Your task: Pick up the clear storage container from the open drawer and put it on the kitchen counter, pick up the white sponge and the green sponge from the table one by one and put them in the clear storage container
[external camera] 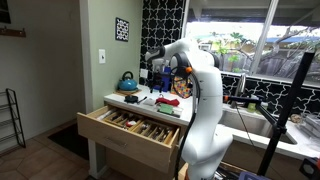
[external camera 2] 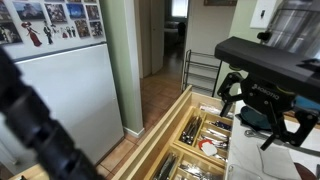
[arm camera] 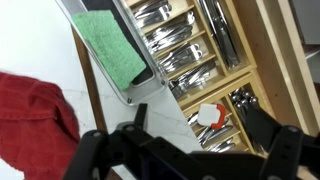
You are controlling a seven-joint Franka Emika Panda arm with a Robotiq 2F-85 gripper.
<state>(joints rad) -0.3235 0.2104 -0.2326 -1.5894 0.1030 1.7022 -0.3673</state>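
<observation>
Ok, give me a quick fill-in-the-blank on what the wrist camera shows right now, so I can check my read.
1. The sponge lying in the clear storage container is ___.
2. The cloth beside it on the kitchen counter is ___.
3. The drawer with the cutlery stands ___.
4. The gripper, its jaws apart, holds ___.
Missing words: green; red; open; nothing.

Bright daylight through window; wrist view blurred.
</observation>
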